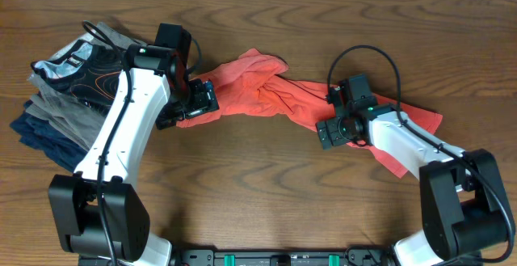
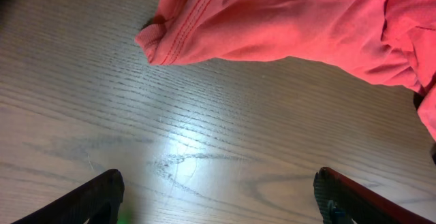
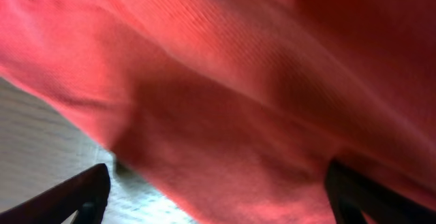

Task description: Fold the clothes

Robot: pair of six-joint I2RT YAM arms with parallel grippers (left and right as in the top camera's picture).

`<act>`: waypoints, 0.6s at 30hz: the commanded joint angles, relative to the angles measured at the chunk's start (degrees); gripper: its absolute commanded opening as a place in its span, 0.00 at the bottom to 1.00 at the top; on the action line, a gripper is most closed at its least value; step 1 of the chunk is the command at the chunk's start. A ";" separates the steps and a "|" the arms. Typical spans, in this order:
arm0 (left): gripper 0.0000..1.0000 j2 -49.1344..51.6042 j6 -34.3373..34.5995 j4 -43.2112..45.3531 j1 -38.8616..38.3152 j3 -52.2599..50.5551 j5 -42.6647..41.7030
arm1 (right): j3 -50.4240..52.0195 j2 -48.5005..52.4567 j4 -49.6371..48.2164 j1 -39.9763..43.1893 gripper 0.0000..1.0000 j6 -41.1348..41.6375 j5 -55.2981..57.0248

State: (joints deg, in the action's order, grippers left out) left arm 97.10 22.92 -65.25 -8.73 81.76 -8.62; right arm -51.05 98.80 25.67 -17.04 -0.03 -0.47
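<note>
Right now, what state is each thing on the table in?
Coral-red short-sleeved cotton T-shirt: unfolded, bunched and twisted.
Pile of grey and navy garments: stacked, roughly folded.
Left tool: open, empty, beside the shirt's edge.
Right tool: open, close over the shirt.

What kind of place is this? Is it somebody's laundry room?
More likely a robot workshop or lab, I think. Two robot arms stand at a wooden table, a crumpled red T-shirt lies between them, and a pile of grey and navy clothes sits at one side.
</note>
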 commanded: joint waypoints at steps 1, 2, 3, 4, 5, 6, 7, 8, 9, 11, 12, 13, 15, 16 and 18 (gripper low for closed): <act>0.91 -0.13 0.11 -0.04 0.13 -0.33 0.26 | -0.42 2.93 0.02 -0.79 0.76 0.37 3.02; 0.91 -0.13 0.11 -0.04 0.13 -0.33 0.26 | -0.42 3.30 0.37 -0.79 0.58 1.05 3.02; 0.91 -0.13 0.11 -0.04 0.13 -0.33 0.26 | -0.42 3.43 0.79 -0.76 0.33 1.88 3.02; 0.91 -0.13 0.11 -0.04 0.13 -0.33 0.26 | -0.42 3.43 1.20 -0.76 0.13 3.21 3.02; 0.91 -0.13 0.11 -0.04 0.13 -0.33 0.26 | -0.50 3.17 1.90 -0.76 0.01 5.14 2.99; 0.91 -0.13 0.11 -0.04 0.13 -0.33 0.26 | -0.66 2.82 2.62 -0.76 0.01 6.62 2.93; 0.91 -0.13 0.11 -0.04 0.13 -0.33 0.26 | -1.03 2.19 3.87 -0.76 0.01 7.78 2.54; 0.91 -0.13 0.11 -0.04 0.13 -0.33 0.26 | -1.49 1.49 5.07 -0.74 0.01 8.48 1.88; 0.91 -0.13 0.11 -0.04 0.13 -0.33 0.26 | -2.19 0.46 6.38 -0.70 0.01 8.68 0.76; 0.91 -0.13 0.11 -0.04 0.13 -0.33 0.26 | -4.22 -2.25 9.07 -0.50 0.01 8.59 -0.81; 0.91 -0.13 0.11 -0.04 0.13 -0.33 0.26 | -5.35 -3.67 10.16 -0.37 0.01 8.59 -1.07; 0.91 -0.13 0.11 -0.04 0.13 -0.33 0.26 | -6.84 -5.33 11.08 -0.13 0.01 8.59 -1.07; 0.91 -0.13 0.11 -0.04 0.13 -0.33 0.26 | -10.54 -9.33 12.24 0.42 0.01 8.59 -1.09; 0.91 -0.13 0.11 -0.04 0.13 -0.33 0.26 | -12.11 -10.91 12.48 0.59 0.01 8.59 -1.11; 0.91 -0.13 0.11 -0.07 0.13 -0.33 0.26 | -15.37 -14.49 12.66 0.61 0.01 8.55 -1.33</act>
State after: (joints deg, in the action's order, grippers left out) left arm 97.10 22.92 -65.17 -8.73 81.76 -8.62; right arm -60.73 90.52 38.54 -17.06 7.29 -0.64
